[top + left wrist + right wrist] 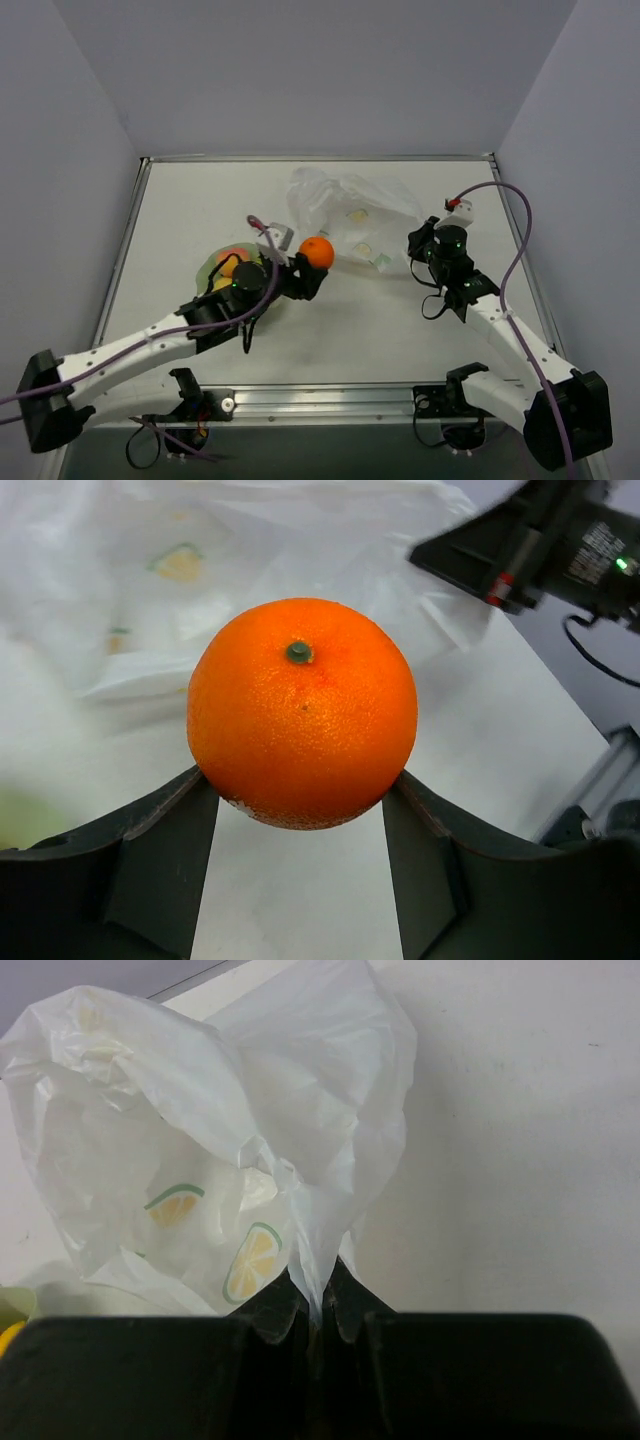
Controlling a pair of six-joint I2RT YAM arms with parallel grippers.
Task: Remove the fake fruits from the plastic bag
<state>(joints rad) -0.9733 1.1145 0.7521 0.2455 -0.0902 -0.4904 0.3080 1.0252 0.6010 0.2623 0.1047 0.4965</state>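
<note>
A white table (200,200) with a metal rim. A crinkled, translucent white plastic bag (350,205) printed with lemon slices rests right of centre. A pale green bowl (210,270) sits to its left, apart.

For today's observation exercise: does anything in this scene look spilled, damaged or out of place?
Nothing stands out. The orange sits whole between the left fingers, the right fingers pinch a fold of the crumpled bag, and nothing lies spilled on the table.
</note>
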